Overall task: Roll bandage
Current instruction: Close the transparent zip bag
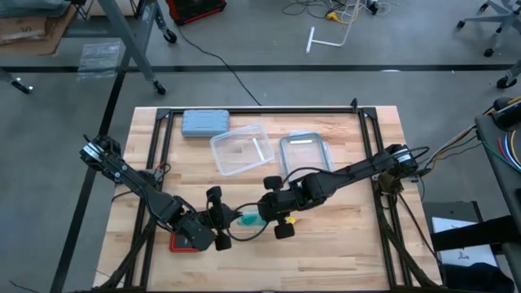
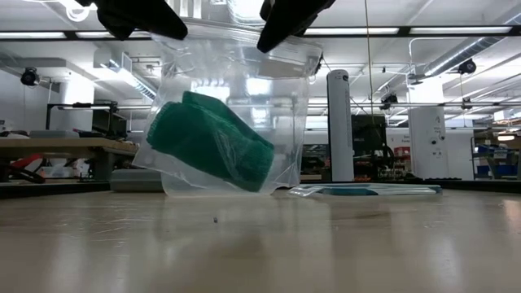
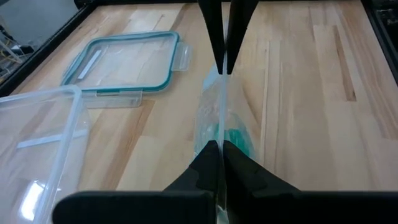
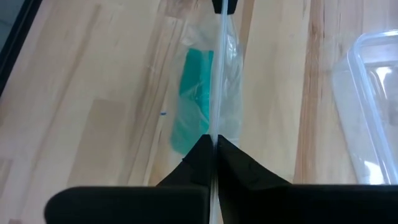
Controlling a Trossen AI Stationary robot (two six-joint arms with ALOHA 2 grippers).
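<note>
Teal-green bandage [image 2: 213, 142] inside a clear plastic bag [image 2: 269, 122], hanging above the wooden table [image 1: 342, 244] near its front middle, between the two arms. Rolled or bunched into a thick wad, long axis tilted in the low view: upper end toward the bag's left side, lower end sloping down to the right, close to the bag's bottom edge. Seen from the right wrist [image 4: 194, 93] as a narrow teal strip running lengthwise beside the bag's flattened top seam. Left gripper [image 3: 221, 149] clamped shut on one end of the bag's top edge, arm reaching in low from the table's left side, forearm angled toward the front centre. Right gripper [image 4: 213, 142] likewise pinched tight on the opposite end of the same edge, arm stretched in from the right side, elbow bent over the table's middle. Bag held taut and upright between both sets of fingers. Farther back: clear open container [image 1: 240, 150], its teal-rimmed lid [image 1: 305, 150] just beside it, grey-blue case [image 1: 205, 122] near the far edge.
</note>
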